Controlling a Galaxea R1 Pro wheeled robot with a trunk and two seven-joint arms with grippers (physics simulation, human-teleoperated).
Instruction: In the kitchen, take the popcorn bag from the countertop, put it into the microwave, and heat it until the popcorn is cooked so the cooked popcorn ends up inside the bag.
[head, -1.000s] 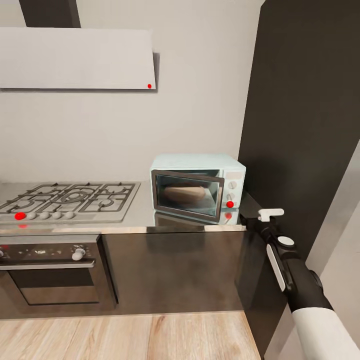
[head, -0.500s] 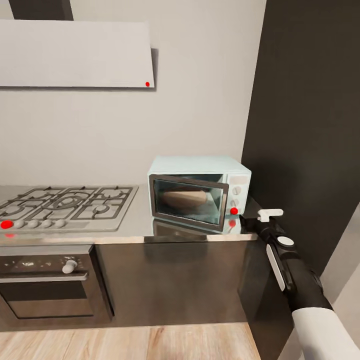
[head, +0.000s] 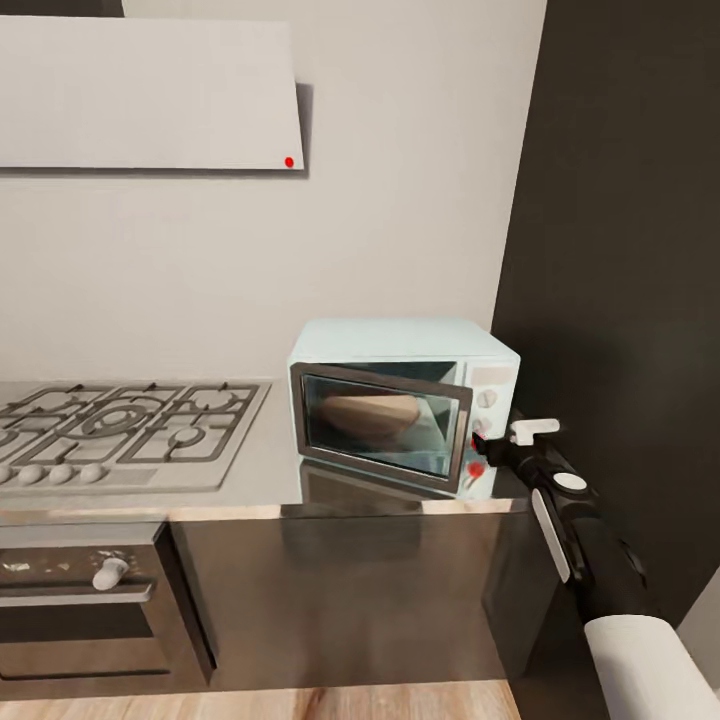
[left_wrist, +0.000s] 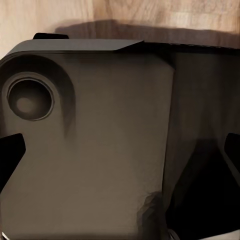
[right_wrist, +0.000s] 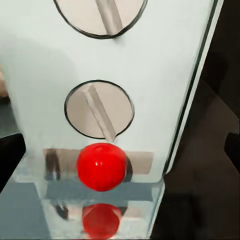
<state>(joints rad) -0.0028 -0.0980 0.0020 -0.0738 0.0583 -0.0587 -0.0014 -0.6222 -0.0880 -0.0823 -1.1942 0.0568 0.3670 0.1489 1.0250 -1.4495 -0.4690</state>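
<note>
The pale mint-blue microwave (head: 400, 345) stands at the right end of the glossy grey countertop (head: 260, 480). Behind its dark glass door (head: 380, 425), which looks slightly ajar on the panel side, lies a blurred tan shape, the popcorn bag (head: 368, 415); its label cannot be read. My right gripper (head: 487, 447) is right in front of the white knob panel (right_wrist: 100, 65), level with a red button (right_wrist: 101, 166) under the lower knob (right_wrist: 99, 109). Its dark fingers (right_wrist: 10, 160) are spread wide around nothing. My left gripper (left_wrist: 120, 150) hangs open over my own dark base.
A steel gas hob (head: 120, 425) lies left of the microwave, under a flat white hood (head: 150, 95). A dark built-in oven (head: 80, 610) sits below the hob. A tall dark cabinet (head: 630, 250) rises close on the right of my arm. Wood floor (left_wrist: 150, 12) shows below.
The whole view has moved closer and rightward, so the microwave looks larger. My right gripper has come up to the microwave's panel, at the red button.
</note>
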